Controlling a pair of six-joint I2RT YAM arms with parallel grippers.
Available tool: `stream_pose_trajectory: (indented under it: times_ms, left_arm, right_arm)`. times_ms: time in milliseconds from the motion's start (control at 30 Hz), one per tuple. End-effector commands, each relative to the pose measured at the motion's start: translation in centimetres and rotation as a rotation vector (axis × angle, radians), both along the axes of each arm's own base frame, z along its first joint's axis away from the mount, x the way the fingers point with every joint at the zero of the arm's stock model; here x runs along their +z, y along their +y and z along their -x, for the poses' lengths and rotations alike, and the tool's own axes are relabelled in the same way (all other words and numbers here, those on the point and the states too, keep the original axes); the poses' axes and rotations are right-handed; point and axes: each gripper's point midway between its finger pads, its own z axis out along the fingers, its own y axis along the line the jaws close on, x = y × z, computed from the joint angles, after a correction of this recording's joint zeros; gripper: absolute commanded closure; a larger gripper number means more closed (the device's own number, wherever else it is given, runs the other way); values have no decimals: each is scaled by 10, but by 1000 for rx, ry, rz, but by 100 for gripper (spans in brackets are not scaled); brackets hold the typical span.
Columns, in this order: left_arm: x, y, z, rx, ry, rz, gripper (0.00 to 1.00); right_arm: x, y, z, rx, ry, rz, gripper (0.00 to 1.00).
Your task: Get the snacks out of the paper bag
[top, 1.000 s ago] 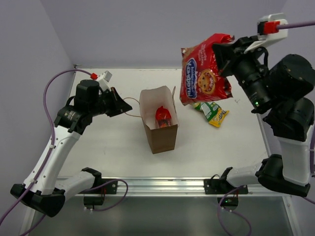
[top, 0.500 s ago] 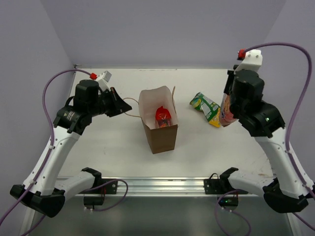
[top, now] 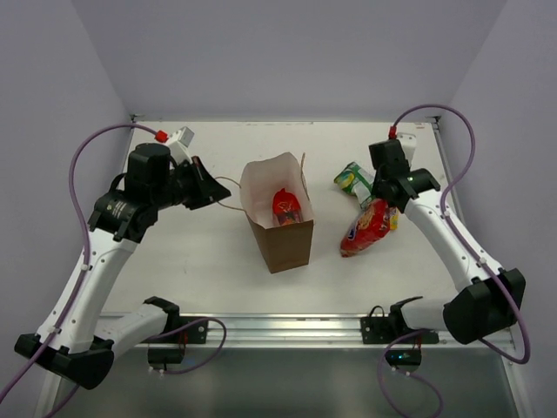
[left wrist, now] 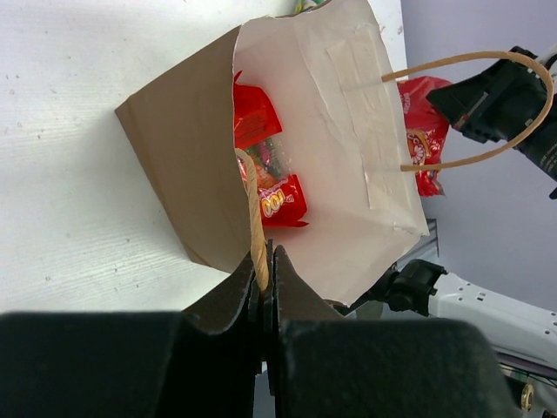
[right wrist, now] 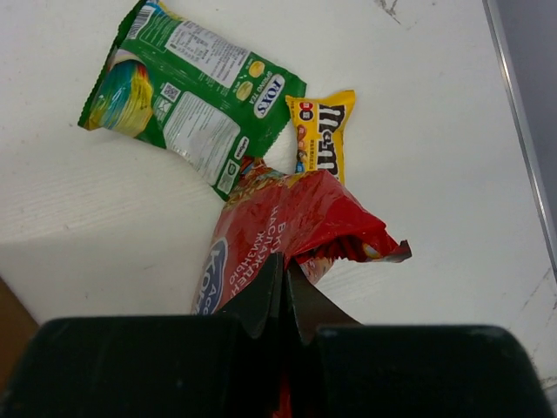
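Observation:
The brown paper bag stands upright mid-table, open at the top; it also shows in the left wrist view. A red snack packet sits inside it. My left gripper is shut on the bag's near loop handle, jaws closed around the cord. My right gripper is shut on the upper edge of a large red snack bag, which lies on the table right of the paper bag. A green-yellow packet and a small yellow packet lie beside it.
The green-yellow packet lies at the back right, just left of my right gripper. The bag's far loop handle sticks out free. The table's right edge runs close to the yellow packet.
My right arm has come down from high above the table with the large red bag, which now rests on the table by the other packets. My left arm has not moved.

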Motion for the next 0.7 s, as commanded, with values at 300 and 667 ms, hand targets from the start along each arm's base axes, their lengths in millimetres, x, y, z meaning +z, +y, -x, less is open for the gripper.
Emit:
stream_pose_trajectory:
  times_ms: [300,667]
  left_arm:
    - [18,0,4,-20,-67,8,98]
    - [15,-10,0,-49,-65,57,99]
  right_arm:
    - [19,-6,-30,-68,-45,-43,47]
    - [119,56,13,143,-221,-135,39]
